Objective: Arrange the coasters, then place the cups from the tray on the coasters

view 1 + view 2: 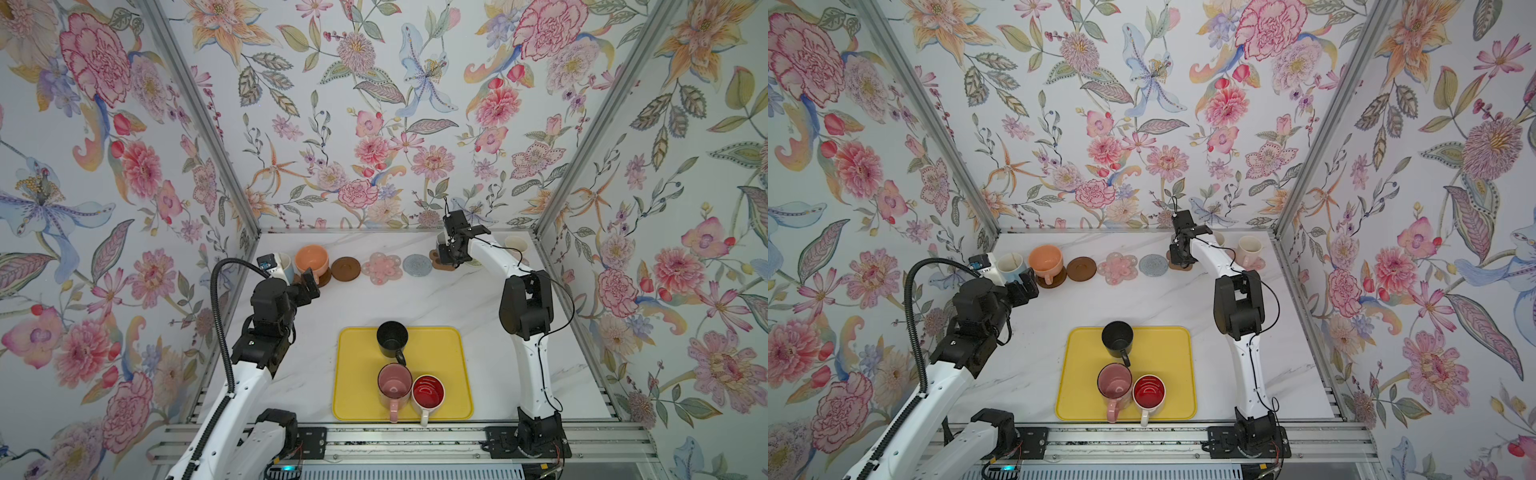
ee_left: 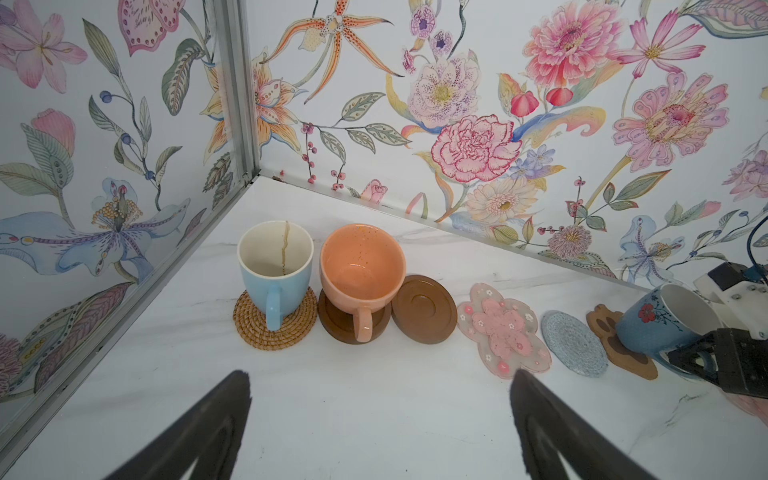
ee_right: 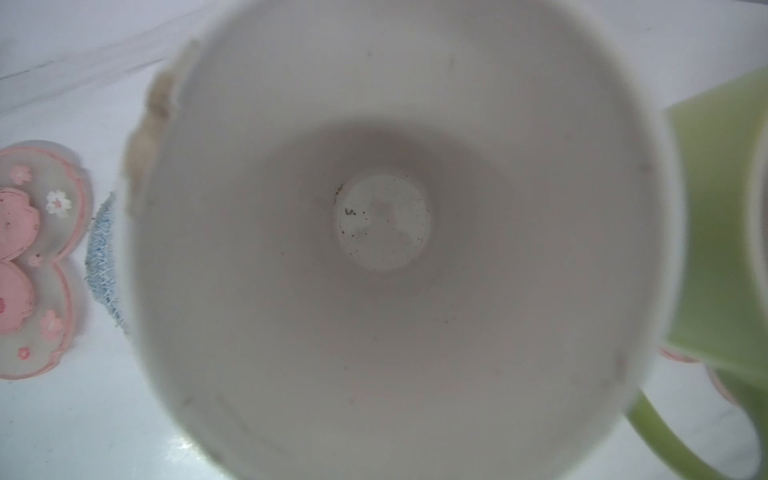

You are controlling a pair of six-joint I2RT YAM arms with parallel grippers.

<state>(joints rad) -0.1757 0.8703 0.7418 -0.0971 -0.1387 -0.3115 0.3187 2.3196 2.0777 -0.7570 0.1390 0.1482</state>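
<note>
Placement step, partway. Pinched the blue flowered mug [image 2: 660, 328] with the right gripper [image 1: 449, 255], jaws spread around the outside. Held it tilted over the brown paw coaster [image 2: 623, 347], probably to seat it beside the green mug [image 3: 706, 232]; could not tell whether base and coaster touched. Held the left gripper [image 2: 382, 376] spread wide and empty, just short of the peach cup [image 2: 361, 270], likely standing clear of a finished placement. Left black mug [image 1: 392, 338], pink mug [image 1: 394, 384] and red-inside mug [image 1: 428, 392] waiting on the yellow tray [image 1: 451, 374]. Left dark brown disc [image 2: 424, 309], pink flower coaster [image 2: 505, 328] and grey round coaster [image 2: 575, 349] bare in the far row.
</note>
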